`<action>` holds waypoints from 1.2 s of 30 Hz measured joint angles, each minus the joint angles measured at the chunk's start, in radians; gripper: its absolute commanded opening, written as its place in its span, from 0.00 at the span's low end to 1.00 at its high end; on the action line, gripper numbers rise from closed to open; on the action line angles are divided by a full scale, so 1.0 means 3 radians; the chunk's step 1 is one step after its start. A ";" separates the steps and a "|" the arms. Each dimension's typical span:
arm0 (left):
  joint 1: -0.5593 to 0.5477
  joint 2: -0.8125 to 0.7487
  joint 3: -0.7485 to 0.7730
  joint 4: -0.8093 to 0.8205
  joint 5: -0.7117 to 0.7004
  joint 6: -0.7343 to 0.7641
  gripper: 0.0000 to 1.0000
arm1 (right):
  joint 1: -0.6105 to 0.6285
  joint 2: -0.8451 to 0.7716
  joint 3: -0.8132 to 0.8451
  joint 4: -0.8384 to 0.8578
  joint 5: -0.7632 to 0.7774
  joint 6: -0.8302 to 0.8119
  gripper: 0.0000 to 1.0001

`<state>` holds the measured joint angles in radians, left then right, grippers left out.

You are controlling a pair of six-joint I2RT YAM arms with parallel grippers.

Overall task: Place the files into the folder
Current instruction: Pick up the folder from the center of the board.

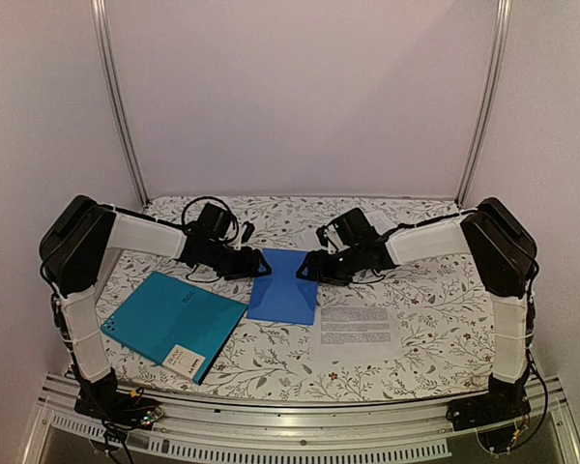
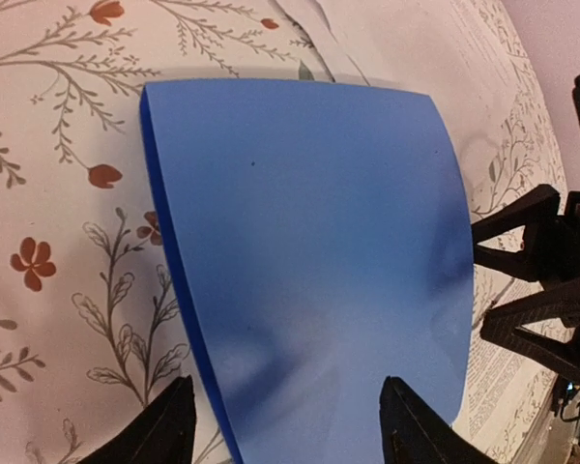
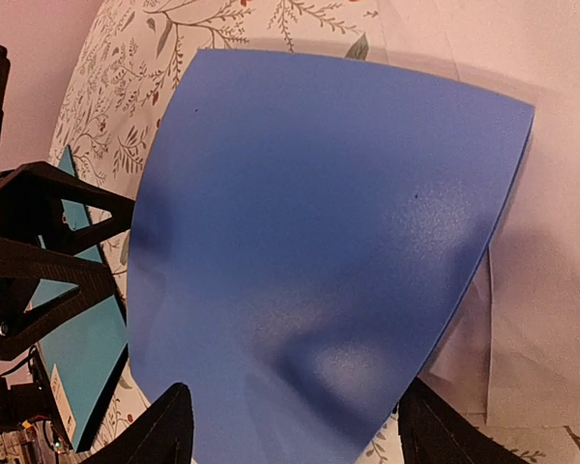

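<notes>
Left end effector and right end effector both spread, straddling blue folder. Files on bench right of it; teal folder near left, shut. Risk: squeeze grabs wrong folder, shoves files away.

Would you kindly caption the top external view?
Left gripper and right gripper flank a small plain blue folder beside the large teal folder.
</notes>
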<state>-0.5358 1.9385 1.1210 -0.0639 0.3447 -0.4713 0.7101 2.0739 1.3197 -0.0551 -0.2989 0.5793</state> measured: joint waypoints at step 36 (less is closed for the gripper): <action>-0.0423 -0.1480 -0.1391 0.1141 -0.0416 0.1967 0.98 | -0.0711 -0.0617 -0.0544 0.0596 -0.1867 0.0987 0.00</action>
<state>-0.6628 1.4944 0.7036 0.2783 0.2199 0.1188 0.4969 1.8889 1.1564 0.1238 -0.8589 0.8753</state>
